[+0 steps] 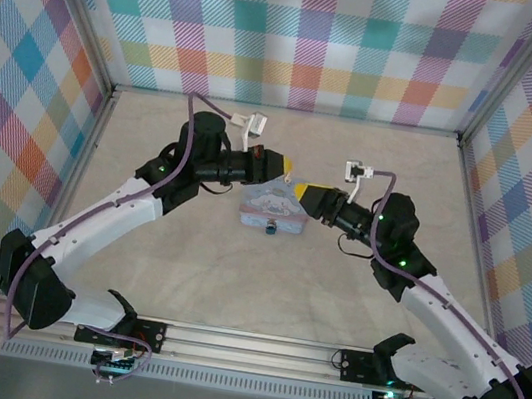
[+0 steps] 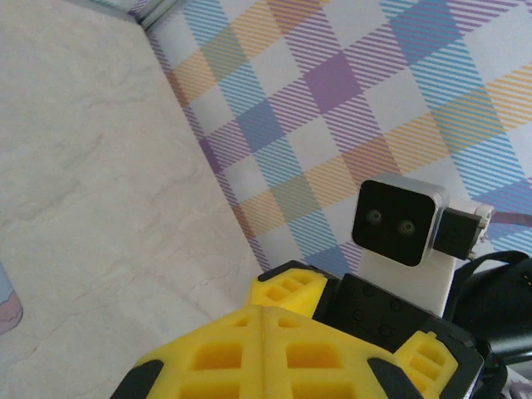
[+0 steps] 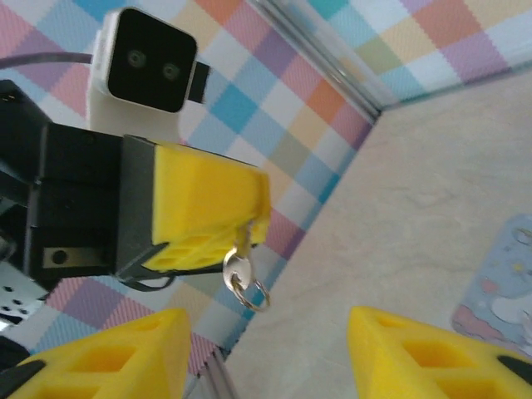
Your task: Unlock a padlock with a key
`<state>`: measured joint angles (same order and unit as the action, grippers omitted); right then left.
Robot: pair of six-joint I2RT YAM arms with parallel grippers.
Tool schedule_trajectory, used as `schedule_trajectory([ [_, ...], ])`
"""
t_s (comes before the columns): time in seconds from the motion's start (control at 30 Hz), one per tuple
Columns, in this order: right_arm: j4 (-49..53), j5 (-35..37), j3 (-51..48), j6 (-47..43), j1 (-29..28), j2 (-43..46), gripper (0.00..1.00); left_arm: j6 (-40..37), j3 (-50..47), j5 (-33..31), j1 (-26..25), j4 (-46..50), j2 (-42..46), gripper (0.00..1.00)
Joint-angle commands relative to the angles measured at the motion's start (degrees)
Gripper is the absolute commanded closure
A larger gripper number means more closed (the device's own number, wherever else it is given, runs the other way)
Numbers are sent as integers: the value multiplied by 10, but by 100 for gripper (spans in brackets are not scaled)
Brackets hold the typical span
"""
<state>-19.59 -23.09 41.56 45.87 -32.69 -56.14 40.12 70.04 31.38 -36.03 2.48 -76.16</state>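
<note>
Closest in, my left jaws are clenched on a small silver metal key (image 3: 237, 270). Its round head and a thin wire ring (image 3: 256, 294) hang out below the yellow pads (image 3: 208, 204), and the rest is buried between them. Just right of those jaws and nearer my bases, the pale-blue cartoon tin box (image 1: 272, 204) lies flat on the pale marbled worktop (image 1: 183, 278). The tiny dark bluish-metal padlock (image 1: 270, 227) sits at the middle of the box's near side, apart from both jaws. Further right, my right jaws stand released with nothing between their yellow fingers (image 3: 424, 353). They face the left jaws at close range by the box's far edge.

I judge the step in hand to be passing the key from the left jaws to the right, with nothing inserted yet. The next move calls for closing the right jaws on the key and then opening the left; the keyhole is too small to make out. Since the head seems to be the free end, the blade should come free in the handover.

Around me, purple cables (image 1: 186, 162) trail along the left arm, and the right wrist's silver-and-black camera block (image 2: 399, 220) looms just beyond the left jaws. Pastel checked walls (image 1: 302, 33) close in the worktop. The right jaws crowd the box's right corner.
</note>
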Motion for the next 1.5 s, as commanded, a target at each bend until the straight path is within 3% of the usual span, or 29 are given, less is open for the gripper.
schedule_trajectory([
  [0.0, -76, -34, -3, 32, 1, -9, 52, -19, -8, 1, -17, -35, 22, 100],
  [0.27, -76, -20, 1, 25, 1, -6, 55, -25, 2, 8, -38, -36, 22, 100],
  [0.8, -72, -28, 2, 21, 3, -3, 99, -20, -4, -8, -44, -43, 45, 100],
  [0.87, -76, -31, 1, 22, 3, -2, 100, -18, -1, -11, -43, -35, 48, 91],
  [0.97, -84, -31, -4, 25, 4, 1, 100, -17, -1, -4, -42, -36, 51, 90],
  [1.1, -96, -31, -10, 29, 5, 6, 100, -12, -3, 0, -40, -38, 51, 73],
  [1.3, -102, -32, -16, 33, 10, 19, 100, -4, -16, 4, -34, -47, 54, 71],
  [1.47, -107, -39, -17, 38, 14, 23, 100, 5, -15, 27, -33, -62, 44, 77],
])
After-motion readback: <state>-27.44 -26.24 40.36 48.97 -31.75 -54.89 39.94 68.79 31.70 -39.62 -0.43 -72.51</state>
